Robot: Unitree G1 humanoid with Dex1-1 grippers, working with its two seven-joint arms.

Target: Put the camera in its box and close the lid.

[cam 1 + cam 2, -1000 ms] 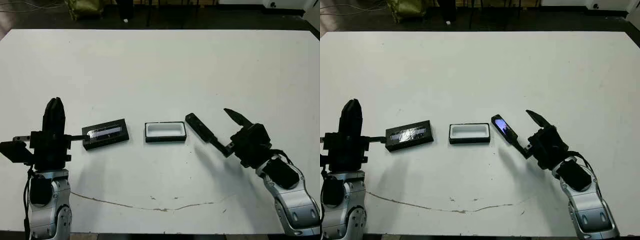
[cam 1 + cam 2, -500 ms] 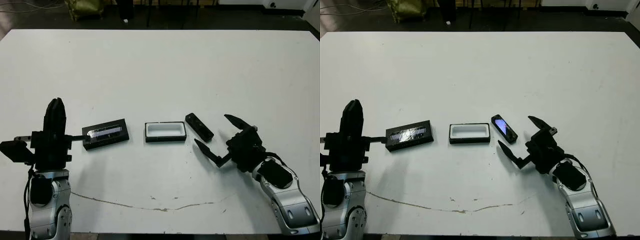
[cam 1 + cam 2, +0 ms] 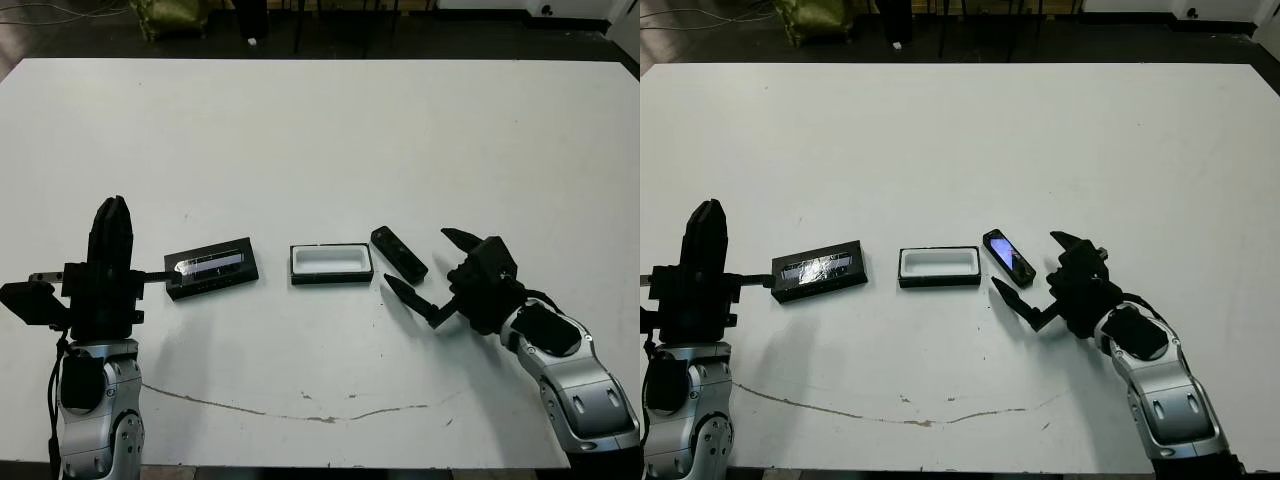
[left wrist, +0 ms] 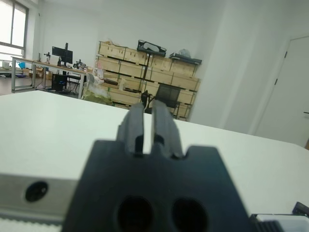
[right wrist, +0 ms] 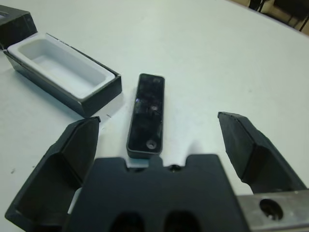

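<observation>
The camera [image 3: 399,253], a slim black bar with a bluish patch, lies flat on the table just right of the box [image 3: 331,264], a shallow black tray with white lining. In the right wrist view the camera [image 5: 147,113] lies between and ahead of my spread fingers. My right gripper [image 3: 430,268] is open, low over the table, close behind the camera's right end. The lid [image 3: 211,268], black with a shiny strip, rests left of the box. My left gripper [image 3: 109,240] points upward left of the lid, shut and holding nothing.
A thin crack-like line [image 3: 300,410] runs across the table near the front edge. Dark floor and furniture lie beyond the table's far edge [image 3: 320,60]. Shelves and a chair show far off in the left wrist view.
The right gripper has not yet grasped the camera, which still lies on the table. The gripper opened and came down toward the camera. The left arm stayed still.
</observation>
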